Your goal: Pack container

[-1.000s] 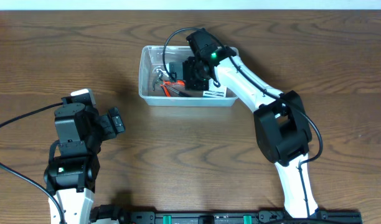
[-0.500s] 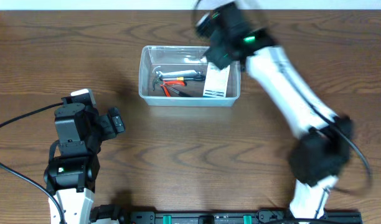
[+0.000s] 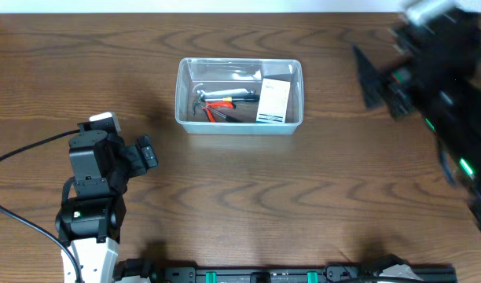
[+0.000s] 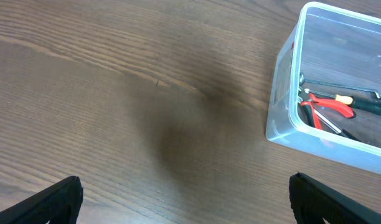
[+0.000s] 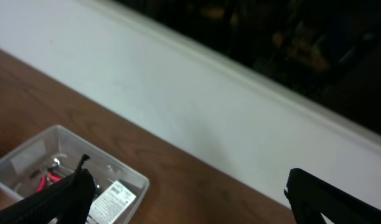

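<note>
We log the right gripper out of the container, swung far right, fingers apart. The container lies mid-table, well left of it. Left gripper unmoved, fingers spread.

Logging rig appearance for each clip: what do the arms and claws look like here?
The left arm has black joint housings, a white lower link and a black cable. The right arm, motion-blurred, looks black with green lights. The left claw and right claw have plain black fingers.
</note>
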Motion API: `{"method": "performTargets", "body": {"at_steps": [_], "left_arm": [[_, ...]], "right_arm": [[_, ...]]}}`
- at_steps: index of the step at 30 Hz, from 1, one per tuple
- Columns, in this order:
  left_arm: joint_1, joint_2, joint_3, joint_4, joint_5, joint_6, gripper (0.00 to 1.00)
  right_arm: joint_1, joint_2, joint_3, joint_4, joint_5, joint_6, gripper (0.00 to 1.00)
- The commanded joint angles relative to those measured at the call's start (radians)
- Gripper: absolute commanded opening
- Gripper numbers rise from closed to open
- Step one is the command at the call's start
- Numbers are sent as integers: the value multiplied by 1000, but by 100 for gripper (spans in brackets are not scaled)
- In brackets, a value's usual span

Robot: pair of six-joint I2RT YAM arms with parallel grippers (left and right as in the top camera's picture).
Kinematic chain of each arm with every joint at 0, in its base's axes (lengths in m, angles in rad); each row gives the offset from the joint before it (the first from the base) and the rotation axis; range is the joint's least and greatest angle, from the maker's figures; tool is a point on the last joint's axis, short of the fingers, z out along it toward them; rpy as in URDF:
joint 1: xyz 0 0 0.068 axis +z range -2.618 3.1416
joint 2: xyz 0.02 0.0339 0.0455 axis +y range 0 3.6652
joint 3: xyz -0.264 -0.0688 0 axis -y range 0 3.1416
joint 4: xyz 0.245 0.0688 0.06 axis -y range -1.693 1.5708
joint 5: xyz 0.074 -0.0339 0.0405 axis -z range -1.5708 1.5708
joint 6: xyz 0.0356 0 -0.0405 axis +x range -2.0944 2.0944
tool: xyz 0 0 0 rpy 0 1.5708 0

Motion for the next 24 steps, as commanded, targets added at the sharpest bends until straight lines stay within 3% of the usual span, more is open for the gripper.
{"method": "performTargets", "body": {"at_steps": [1, 10, 18, 24], "left_arm": [[-4, 1, 22, -2, -12, 14, 98], [-4, 1, 22, -2, -12, 14, 98], [-4, 1, 22, -2, -12, 14, 98], [-4, 1, 22, -2, -12, 14, 98]], "right_arm": [[5, -82, 2, -46, 4, 21, 99], [5, -227, 2, -282, -15, 121, 99], [5, -236, 2, -308, -98, 276, 99], [5, -237, 2, -389, 19, 271, 99]]}}
